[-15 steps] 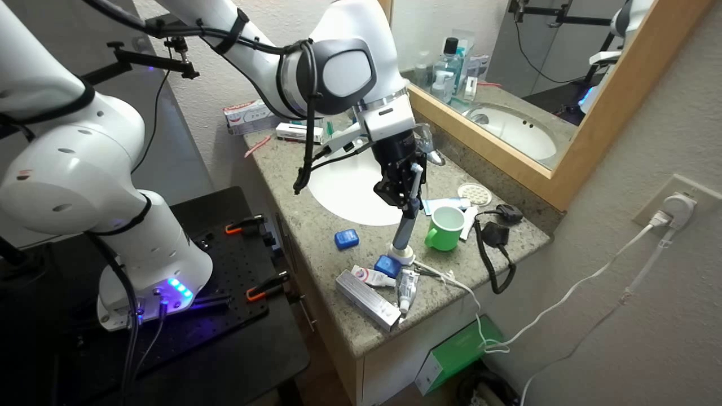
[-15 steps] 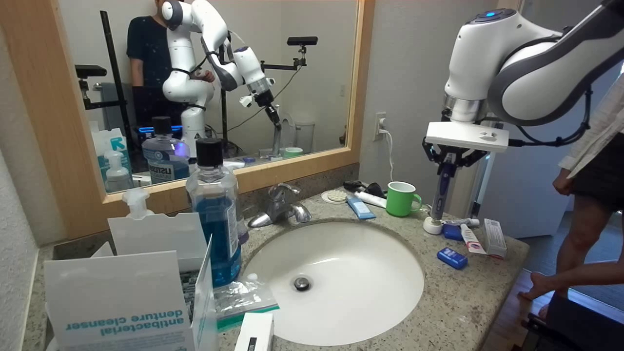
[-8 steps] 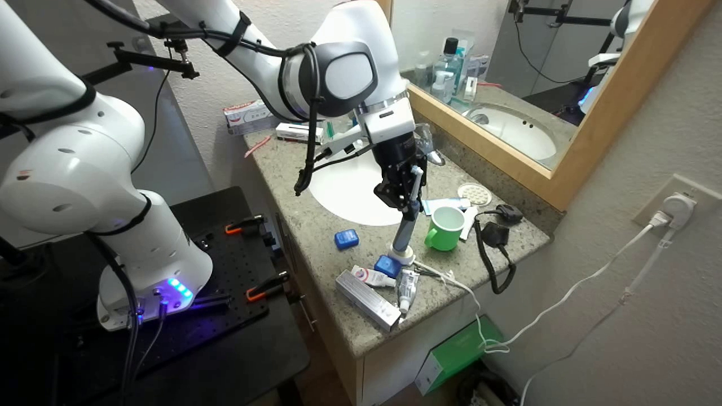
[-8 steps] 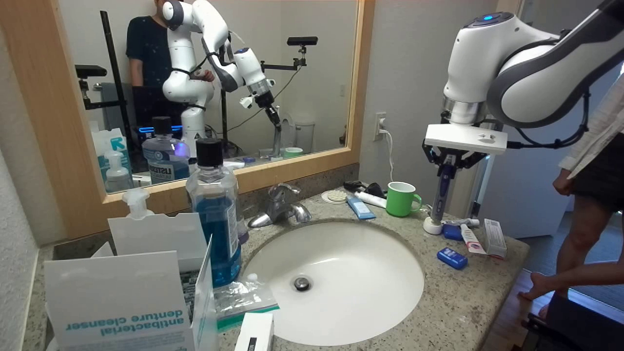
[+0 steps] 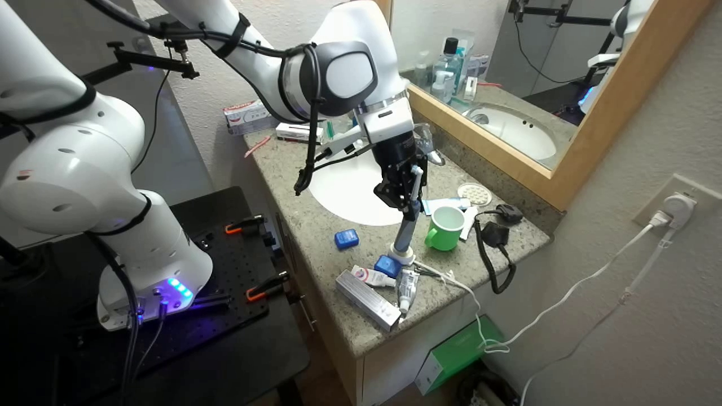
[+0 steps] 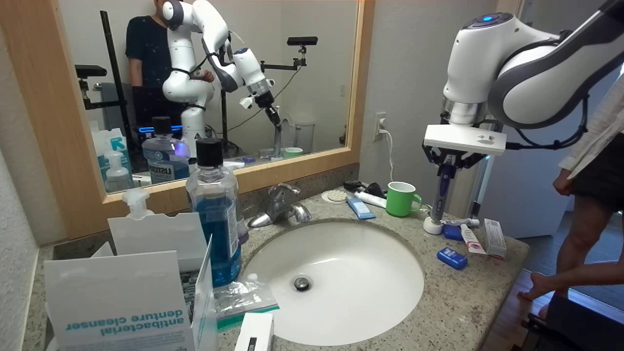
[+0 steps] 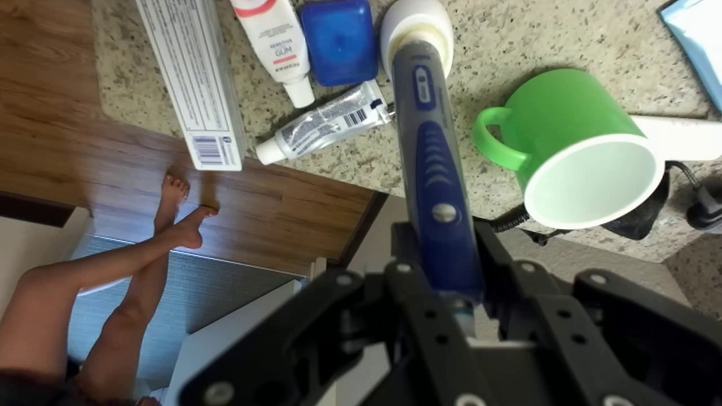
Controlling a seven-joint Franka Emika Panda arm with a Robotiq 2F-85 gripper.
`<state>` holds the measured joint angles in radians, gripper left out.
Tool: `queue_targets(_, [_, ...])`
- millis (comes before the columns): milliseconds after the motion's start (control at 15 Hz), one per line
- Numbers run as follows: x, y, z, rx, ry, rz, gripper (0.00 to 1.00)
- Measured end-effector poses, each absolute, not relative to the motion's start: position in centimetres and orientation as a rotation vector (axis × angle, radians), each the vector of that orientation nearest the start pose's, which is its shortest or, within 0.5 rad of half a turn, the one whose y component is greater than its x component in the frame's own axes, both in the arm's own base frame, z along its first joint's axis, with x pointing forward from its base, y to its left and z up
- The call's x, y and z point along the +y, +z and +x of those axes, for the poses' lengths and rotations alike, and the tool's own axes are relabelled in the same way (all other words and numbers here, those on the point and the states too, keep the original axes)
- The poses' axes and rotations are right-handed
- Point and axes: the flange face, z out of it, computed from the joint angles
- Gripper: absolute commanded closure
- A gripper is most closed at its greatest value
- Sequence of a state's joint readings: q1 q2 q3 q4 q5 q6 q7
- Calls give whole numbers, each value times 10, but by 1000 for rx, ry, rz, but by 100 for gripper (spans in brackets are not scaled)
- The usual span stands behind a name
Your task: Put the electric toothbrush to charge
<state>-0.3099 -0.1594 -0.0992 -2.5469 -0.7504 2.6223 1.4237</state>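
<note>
The electric toothbrush (image 5: 405,232) stands nearly upright, leaning slightly, with its lower end at the round white charger base (image 5: 399,257). In an exterior view the toothbrush (image 6: 442,187) shows blue and grey above the base (image 6: 432,226). In the wrist view its handle (image 7: 433,152) runs from the base (image 7: 416,10) back into the jaws. My gripper (image 7: 443,242) is shut on the upper handle, with one finger on each side. The gripper also shows in both exterior views (image 5: 410,207) (image 6: 446,169). The pale brush neck (image 5: 417,179) rises beside the gripper. How deep the handle sits in the base cannot be told.
A green cup (image 5: 445,228) stands close beside the base. A blue floss box (image 7: 340,42), toothpaste tubes (image 7: 327,121) and a carton (image 7: 194,84) lie on its other side. A white cord (image 5: 451,279) leads to the wall outlet (image 5: 677,208). The sink (image 6: 336,278) is nearby.
The arm and gripper have hardly moved. The toothbrush stays held with its lower end at the base.
</note>
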Motion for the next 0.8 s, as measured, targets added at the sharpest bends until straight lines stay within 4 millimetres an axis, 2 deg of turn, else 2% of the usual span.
queue_targets(800, [-167,345,434,1886,-688,-2755,93])
